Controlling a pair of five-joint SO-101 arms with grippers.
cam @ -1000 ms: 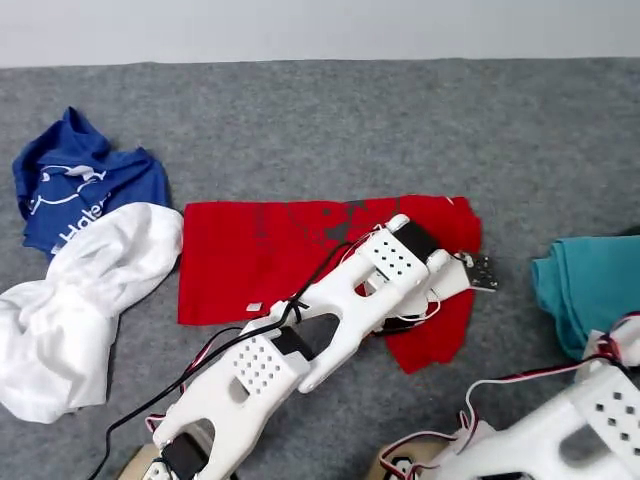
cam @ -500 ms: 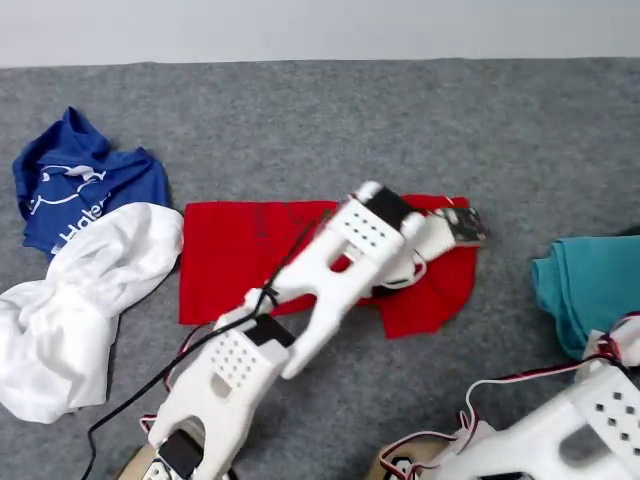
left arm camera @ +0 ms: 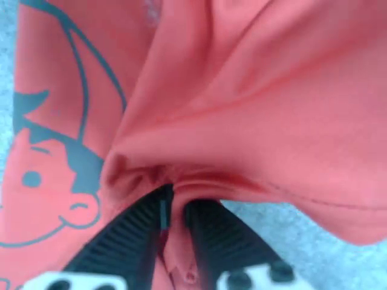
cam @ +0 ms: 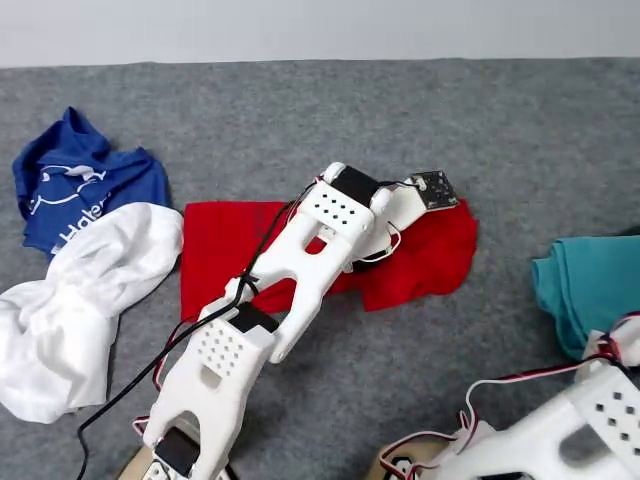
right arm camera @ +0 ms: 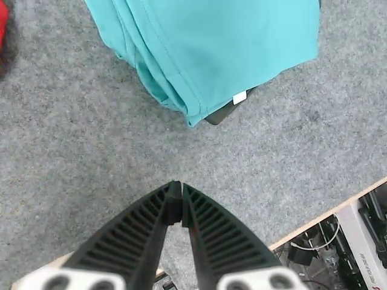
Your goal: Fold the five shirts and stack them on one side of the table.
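L gripper (left arm camera: pixel 175 194) is clenched on a bunched fold at the right end of the red shirt (cam: pixel 425 255), w/ the cloth lifted there. The shirt's long axis runs left-right, so the fold prob. goes twd its flat left half. R gripper (right arm camera: pixel 181 202), pinched closed on nothing, sits well right of the red shirt by the teal shirt (right arm camera: pixel 230 48), so the L one is nearer.

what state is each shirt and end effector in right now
red shirt, flat at one end, the other end bunched and pinched in the left end effector
blue shirt, crumpled, unfolded
white shirt, crumpled heap, unfolded
teal shirt, folded
left end effector, shut on the red shirt
right end effector, shut, empty, over the bare table near the teal shirt
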